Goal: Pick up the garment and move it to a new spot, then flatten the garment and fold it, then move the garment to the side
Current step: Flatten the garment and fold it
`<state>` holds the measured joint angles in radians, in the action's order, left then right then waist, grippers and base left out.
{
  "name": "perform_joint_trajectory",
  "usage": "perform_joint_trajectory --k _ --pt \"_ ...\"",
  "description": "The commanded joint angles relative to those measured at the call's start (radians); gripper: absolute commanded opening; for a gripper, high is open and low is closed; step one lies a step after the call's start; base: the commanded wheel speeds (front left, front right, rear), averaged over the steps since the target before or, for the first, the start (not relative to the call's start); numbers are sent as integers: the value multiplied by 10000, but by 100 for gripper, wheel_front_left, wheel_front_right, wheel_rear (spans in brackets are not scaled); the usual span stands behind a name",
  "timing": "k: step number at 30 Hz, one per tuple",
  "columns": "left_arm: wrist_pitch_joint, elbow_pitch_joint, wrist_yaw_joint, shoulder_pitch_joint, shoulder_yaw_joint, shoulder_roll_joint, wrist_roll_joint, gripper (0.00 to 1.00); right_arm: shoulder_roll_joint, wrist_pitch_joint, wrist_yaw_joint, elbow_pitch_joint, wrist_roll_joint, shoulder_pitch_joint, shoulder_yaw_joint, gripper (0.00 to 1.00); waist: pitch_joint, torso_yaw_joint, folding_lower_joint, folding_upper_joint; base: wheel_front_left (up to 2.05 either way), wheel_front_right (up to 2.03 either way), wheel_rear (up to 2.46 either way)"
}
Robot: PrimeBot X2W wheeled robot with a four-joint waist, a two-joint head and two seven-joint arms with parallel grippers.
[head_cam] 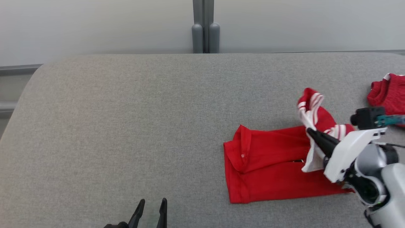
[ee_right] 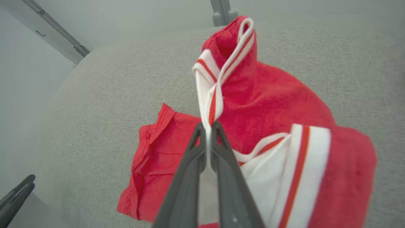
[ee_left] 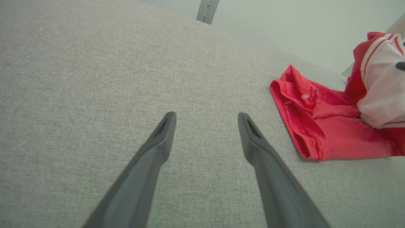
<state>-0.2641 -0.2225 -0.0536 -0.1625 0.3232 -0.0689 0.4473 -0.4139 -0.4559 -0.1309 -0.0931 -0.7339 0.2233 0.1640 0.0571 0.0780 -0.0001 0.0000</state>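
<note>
R gripper (ee_right: pixel 208 125): fingers (ee_right: pixel 190 177) pressed together, pinching the white striped trim of the red garment (ee_right: pixel 262 104); trim stands up past the tips.
Garment: on right half of grey padded surface (head_cam: pixel 126 126). Lower part lies flat, upper part bunched & lifted at the grip.
L gripper (ee_left: pixel 205 117): fingers (ee_left: pixel 152 152) spread, nothing betw. them, over bare surface, well apart from garment hem. Contact w/ surface: cannot tell.
Hidden/unclear: garment's right end behind R arm (head_cam: pixel 364 158) in head view. L gripper cut off at bottom edge there. Second red piece (head_cam: pixel 387 93) cut by right edge, type unclear.
</note>
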Motion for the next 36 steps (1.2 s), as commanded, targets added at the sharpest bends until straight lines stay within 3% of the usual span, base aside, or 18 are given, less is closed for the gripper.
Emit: perform_joint_trajectory --k 1,9,13,19,20,21,22,23,28,33,36 --pt "7 -100 -82 115 -16 50 -42 100 400 236 6 -144 252 -114 258 0 -33 -112 1 0 0 0 0" --pt "6 -462 -154 207 19 96 -126 100 2576 1636 3 -1366 1016 -440 928 0 27 5 1 0 0 0 0" --pt "6 -586 -188 266 48 123 -203 100 3174 2318 4 -1991 1268 -111 877 0 40 30 1 0 0 0 0" --pt "6 -707 -228 327 17 146 -268 100 3530 2735 4 -2776 1518 247 1101 0 30 59 1 0 0 0 0" --pt "6 -731 -232 331 15 149 -275 100 3554 2820 3 -2833 1508 314 1153 7 34 68 1 0 0 0 0" --pt "6 -760 -231 330 12 152 -278 100 3588 2972 3 -2852 1387 393 1238 25 33 77 1 0 0 0 0" --pt "6 -789 -242 321 11 153 -280 100 3606 3056 3 -2878 1257 397 1296 86 24 83 1 0 0 0 0" --pt "6 -820 -253 301 9 154 -287 100 3610 3217 3 -2822 1123 389 1414 100 9 89 1 0 0 0 0" --pt "6 -909 -259 74 -73 158 -276 100 3623 4433 4 -1899 241 50 2153 100 -206 55 1 0 0 0 0" --pt "6 -809 -196 -182 -266 163 -305 100 2598 6031 8 -1340 1260 -584 2612 100 -613 10 1 0 0 0 0" --pt "6 -611 -158 -333 -499 168 -341 100 1788 6929 9 -1479 2429 -1094 2111 100 -764 -33 1 0 0 0 0"
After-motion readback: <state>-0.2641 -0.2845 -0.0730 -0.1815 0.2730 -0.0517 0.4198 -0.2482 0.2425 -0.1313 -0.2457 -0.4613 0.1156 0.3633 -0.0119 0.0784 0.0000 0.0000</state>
